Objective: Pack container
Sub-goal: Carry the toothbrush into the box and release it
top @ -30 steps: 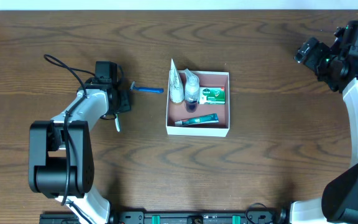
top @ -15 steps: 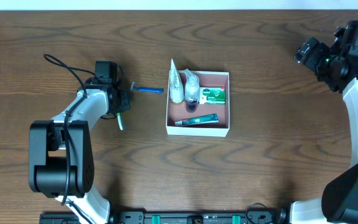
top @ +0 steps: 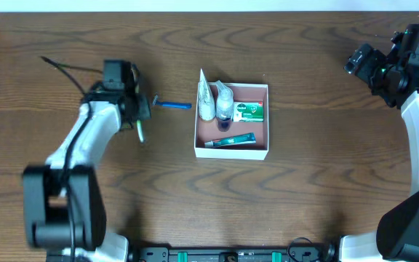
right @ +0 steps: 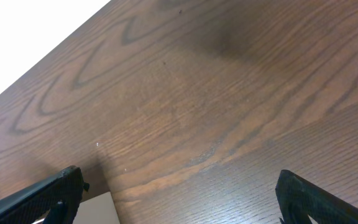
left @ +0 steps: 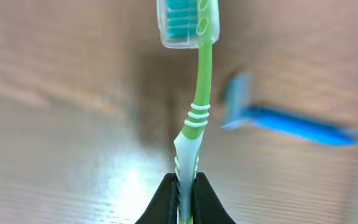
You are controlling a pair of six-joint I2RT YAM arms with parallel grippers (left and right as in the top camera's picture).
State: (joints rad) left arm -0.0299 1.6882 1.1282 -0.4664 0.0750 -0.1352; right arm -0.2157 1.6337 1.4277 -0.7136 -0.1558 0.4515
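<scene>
Overhead, the container (top: 231, 153) sits on the table (top: 318, 196) about midway between the left and right edges, somewhat nearer the far edge. It is a square, shallow cardboard box with white outer walls and a dusty pink-brown inside.

A toothpaste tube (top: 230, 140) lies along its near wall and a green-and-white soap box (top: 248, 111) lies toward the far right. A small bottle (top: 225, 109) and a white pouch (top: 206, 98) stand at the far left, and the pouch tip rises above the rim. The pink floor shows bare at the right side.

A blue razor (top: 172, 105) lies on the wood just left of the container, apart from it. The left hand (top: 133, 116) is just left of the razor, clenched on the handle of a green toothbrush (left: 194, 118). The brush's capped head points away from the fingers.

The right hand (top: 369, 65) is near the far right corner, spread wide and holding nothing. Bare wood runs between it and the container, and along the near edge.
</scene>
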